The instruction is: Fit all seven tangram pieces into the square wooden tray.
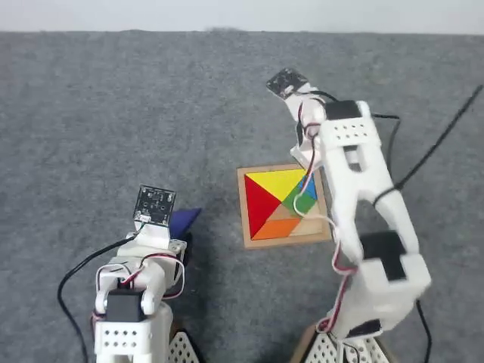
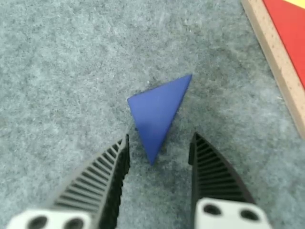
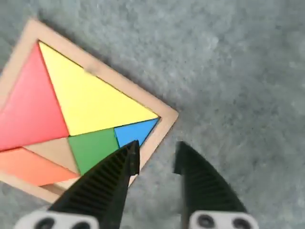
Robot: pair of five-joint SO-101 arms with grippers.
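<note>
I read the grey table cover (image 1: 113,113) as rough, fuzzy, felt-like cloth. The dark blue triangular piece (image 2: 157,114) looks smooth and matt. The square wooden tray (image 3: 167,117) has a pale, bare-wood rim, and the yellow triangular piece (image 3: 95,100) in it is smooth with a soft sheen. The left gripper (image 2: 160,137) has ribbed, matt black plastic fingers (image 2: 107,171). The right arm's white shell (image 1: 355,174) is smooth plastic.

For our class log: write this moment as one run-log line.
left gripper: open over blue triangle | right gripper: open above tray corner | blue triangle: outside tray
</note>
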